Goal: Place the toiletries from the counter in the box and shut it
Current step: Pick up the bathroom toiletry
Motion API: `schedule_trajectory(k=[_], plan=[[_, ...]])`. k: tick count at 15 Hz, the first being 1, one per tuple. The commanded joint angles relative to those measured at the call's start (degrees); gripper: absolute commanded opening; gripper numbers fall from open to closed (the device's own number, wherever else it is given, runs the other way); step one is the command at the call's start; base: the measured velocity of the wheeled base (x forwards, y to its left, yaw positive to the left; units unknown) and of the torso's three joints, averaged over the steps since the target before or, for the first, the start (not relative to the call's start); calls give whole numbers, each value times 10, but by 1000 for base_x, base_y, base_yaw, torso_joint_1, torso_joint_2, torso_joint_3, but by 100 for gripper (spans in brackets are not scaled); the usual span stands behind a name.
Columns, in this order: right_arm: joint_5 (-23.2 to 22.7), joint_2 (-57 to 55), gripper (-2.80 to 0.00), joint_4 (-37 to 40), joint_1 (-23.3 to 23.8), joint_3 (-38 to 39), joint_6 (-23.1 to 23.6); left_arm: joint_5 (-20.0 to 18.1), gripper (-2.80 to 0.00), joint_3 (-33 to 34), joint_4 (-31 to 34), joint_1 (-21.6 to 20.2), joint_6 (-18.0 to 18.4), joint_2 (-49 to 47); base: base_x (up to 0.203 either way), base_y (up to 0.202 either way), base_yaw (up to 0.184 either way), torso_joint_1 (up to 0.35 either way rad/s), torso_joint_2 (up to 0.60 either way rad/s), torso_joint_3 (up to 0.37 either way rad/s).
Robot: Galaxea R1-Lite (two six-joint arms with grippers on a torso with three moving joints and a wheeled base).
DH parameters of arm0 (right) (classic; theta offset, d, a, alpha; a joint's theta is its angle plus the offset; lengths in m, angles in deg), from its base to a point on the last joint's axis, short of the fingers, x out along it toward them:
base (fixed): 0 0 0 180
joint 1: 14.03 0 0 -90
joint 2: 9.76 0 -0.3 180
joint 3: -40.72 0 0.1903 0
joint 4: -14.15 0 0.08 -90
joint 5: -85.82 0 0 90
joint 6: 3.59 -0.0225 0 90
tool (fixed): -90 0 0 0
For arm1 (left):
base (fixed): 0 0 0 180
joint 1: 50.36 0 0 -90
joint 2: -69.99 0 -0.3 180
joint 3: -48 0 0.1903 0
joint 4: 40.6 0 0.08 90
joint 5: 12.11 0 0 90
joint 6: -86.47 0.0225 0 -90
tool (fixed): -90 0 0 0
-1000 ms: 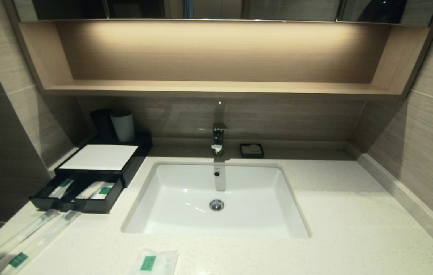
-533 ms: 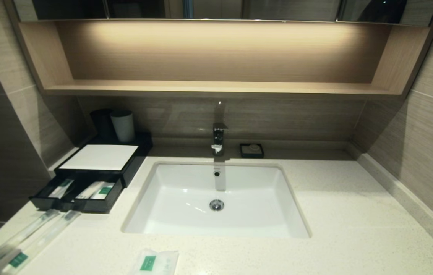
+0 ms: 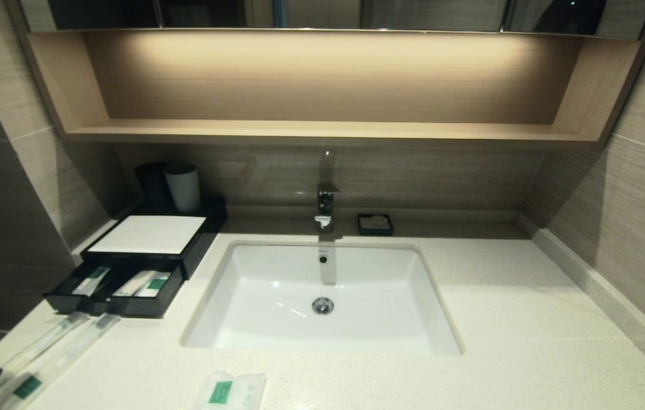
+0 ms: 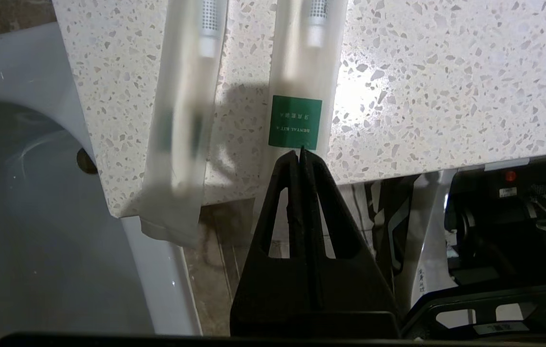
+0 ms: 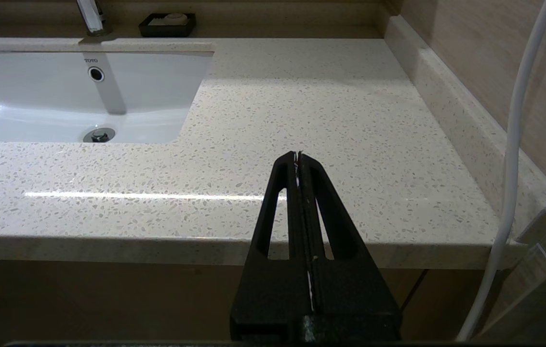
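The surface (image 3: 470, 319) is pale speckled stone with a white sink (image 3: 322, 296) set into it. At the back left stands the black box (image 3: 151, 236) with its white top panel; its front drawer (image 3: 114, 290) is pulled out and already carries small packets with green labels. A grey cup (image 3: 183, 187) stands behind the box, and a small black soap dish (image 3: 375, 224) sits by the tap (image 3: 326, 206).

Two wrapped toothbrushes (image 3: 43, 359) lie side by side on the surface, running from just in front of the drawer toward the near left corner. In the left wrist view their wrapper ends reach the surface's edge, and one wrapper (image 4: 176, 125) overhangs it. The other toothbrush (image 4: 301, 72) shows its green label face up. A flat white sachet (image 3: 231, 390) with a green square lies at the near edge of the surface, in front of the sink and well apart from the toothbrushes.

The left hand (image 4: 300, 152) is clenched, fingers pressed together, holding nothing. Its tips point at the lower edge of the green label; whether they touch the wrapper cannot be told. In the head view only a white part of this arm and, below it, a dark part show at the far left edge, beside the toothbrush ends.

The right hand (image 5: 298, 155) is likewise clenched and empty, parked in front of the surface's near edge, to the right of the sink.
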Motion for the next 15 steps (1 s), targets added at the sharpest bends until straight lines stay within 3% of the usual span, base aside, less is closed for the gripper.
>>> schedule_trajectory(k=[1, 8, 15], plan=[[0, 0, -280, 0, 0, 1, 0, 2, -280, 0, 1, 1, 7, -4, 0, 0, 0, 0, 0, 0], [0, 0, -280, 0, 0, 1, 0, 13, -280, -2, -7, 0, 30, -34, 0, 0, 0, 0, 0, 0], [0, 0, -280, 0, 0, 1, 0, 13, -280, -5, -7, 1, 31, -66, 0, 0, 0, 0, 0, 0]])
